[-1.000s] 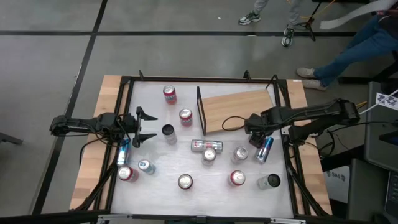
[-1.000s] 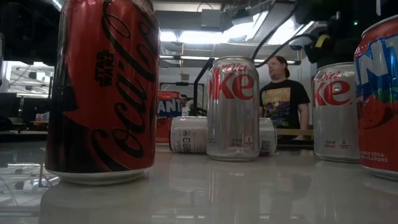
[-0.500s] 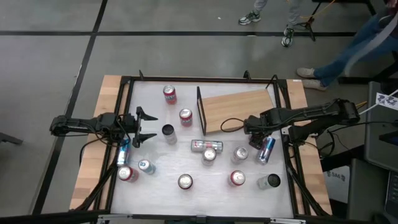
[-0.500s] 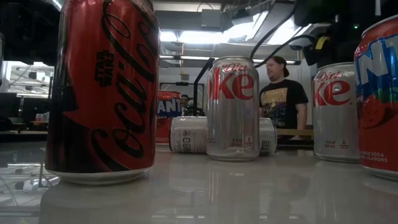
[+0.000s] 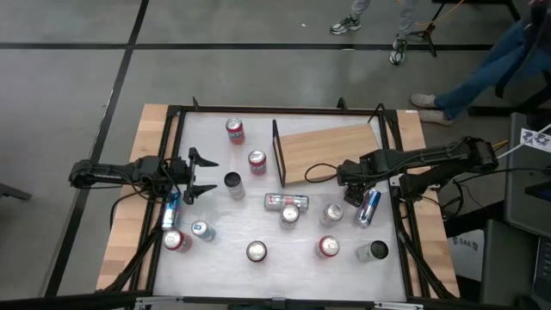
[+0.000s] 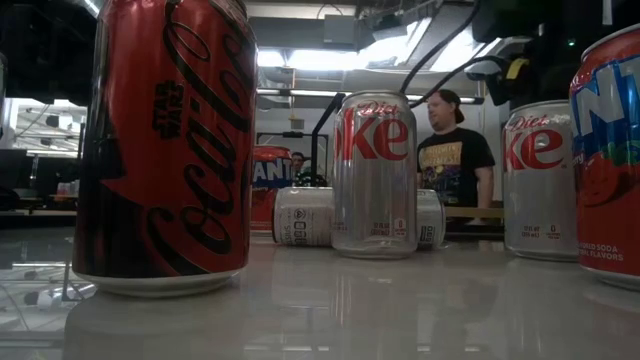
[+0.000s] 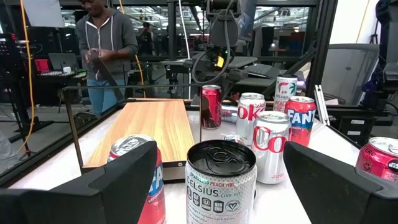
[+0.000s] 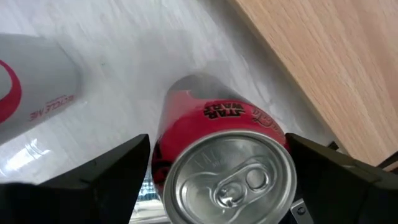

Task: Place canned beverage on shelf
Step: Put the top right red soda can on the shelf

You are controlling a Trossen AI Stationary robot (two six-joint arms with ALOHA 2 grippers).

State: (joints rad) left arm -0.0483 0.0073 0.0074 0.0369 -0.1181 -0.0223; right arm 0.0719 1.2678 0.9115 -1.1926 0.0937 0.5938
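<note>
From above, my right gripper [image 5: 344, 177] hangs just off the near edge of the shelf [image 5: 331, 151] — a bare wooden board at the table's far side — over a red Coca-Cola can [image 5: 333, 213] standing on the white tabletop [image 5: 215, 155]. My left gripper [image 5: 205, 176] waits at the table's left side, fingers spread wide, beside a Celsius can [image 5: 232, 181].

At table height, cans fill the foreground; a person [image 6: 455, 150] stands beyond.

My left wrist camera looks past open fingers at the Celsius can [image 7: 221, 180] and the shelf [image 7: 149, 127].

My right wrist camera shows fingers [image 8: 99, 171] set wide on either side of the red Coca-Cola can [image 8: 221, 165] — not gripping.
</note>
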